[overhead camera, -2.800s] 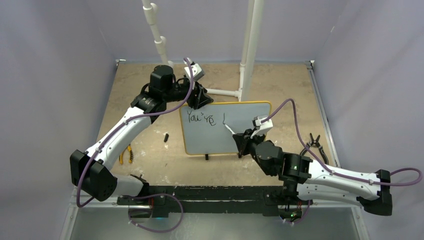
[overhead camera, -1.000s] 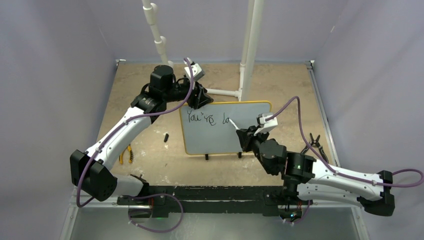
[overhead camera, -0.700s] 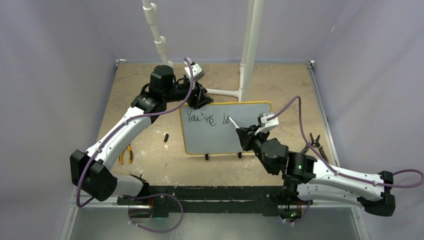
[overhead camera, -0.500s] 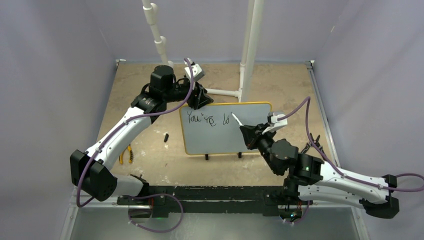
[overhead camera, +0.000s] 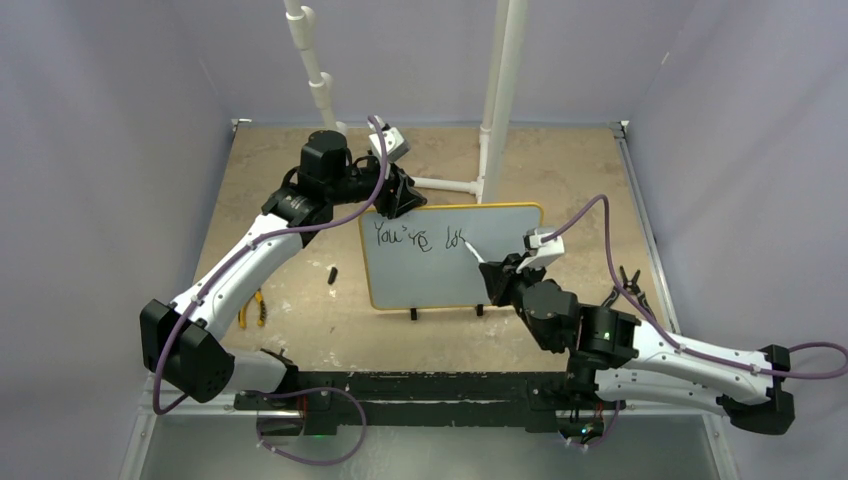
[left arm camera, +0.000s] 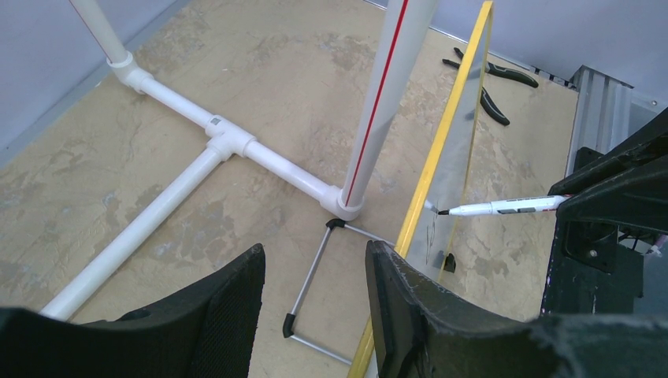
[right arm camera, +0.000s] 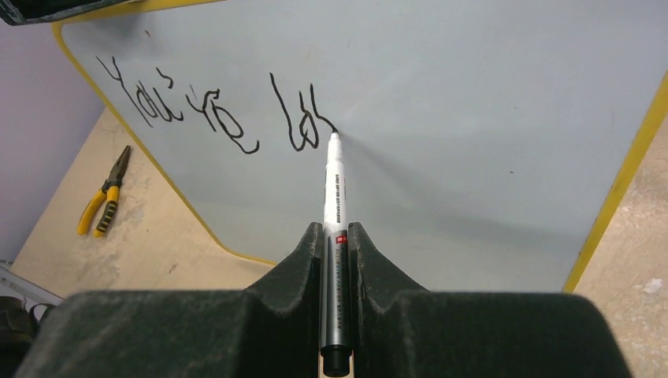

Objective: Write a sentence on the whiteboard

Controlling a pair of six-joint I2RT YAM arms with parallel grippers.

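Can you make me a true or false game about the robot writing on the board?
1. The right gripper holds a marker. True.
2. The marker's tip touches the whiteboard. True.
3. The whiteboard's frame is red. False: it is yellow.
4. The yellow pliers lie on the whiteboard. False: they lie on the table beside it.
5. The sentence fills the whole board. False: there are only a few black letters in the upper left part, and the rest is bare.
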